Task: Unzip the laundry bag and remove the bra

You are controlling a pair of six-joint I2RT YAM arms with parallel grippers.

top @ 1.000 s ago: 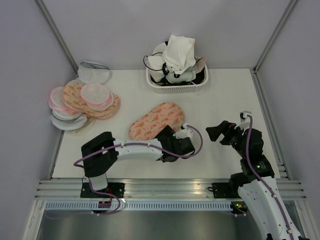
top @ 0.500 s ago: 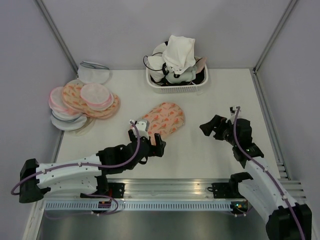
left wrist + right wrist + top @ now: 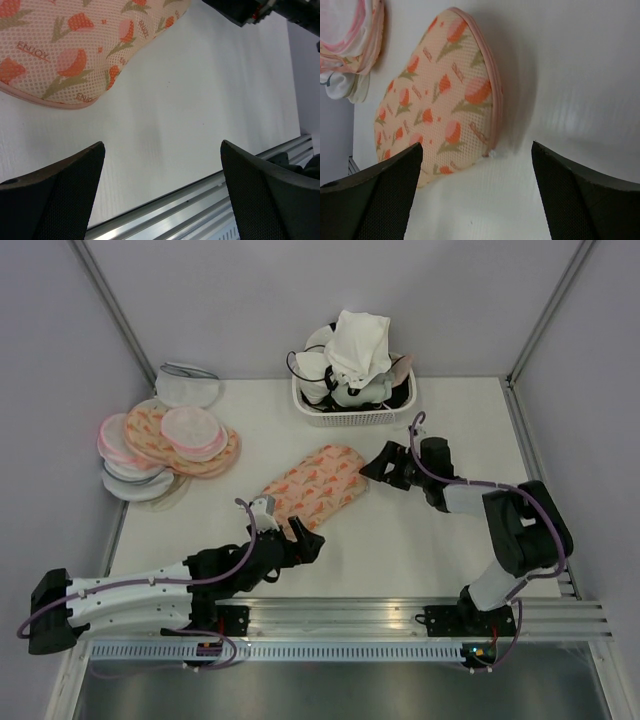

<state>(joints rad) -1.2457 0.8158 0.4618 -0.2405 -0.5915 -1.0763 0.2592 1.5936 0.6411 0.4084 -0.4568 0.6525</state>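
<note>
Close to the near edge of the table (image 3: 430, 540), the left gripper (image 3: 305, 537) has backed off the laundry bag (image 3: 315, 480), its fingers spread and holding nothing. The bag lies flat mid-table, apparently still zipped; the bra is not visible, presumably inside. The right gripper (image 3: 382, 466) has swung in from the right edge to just beside the bag's right end, fingers spread and empty, facing what may be the zip pull (image 3: 492, 154). Unzipping looks about to begin. Farther off, a pile of similar pouches (image 3: 165, 445) sits by the left edge and 1 basket (image 3: 350, 419) of garments at the far edge, neither blocking the approach.
</note>
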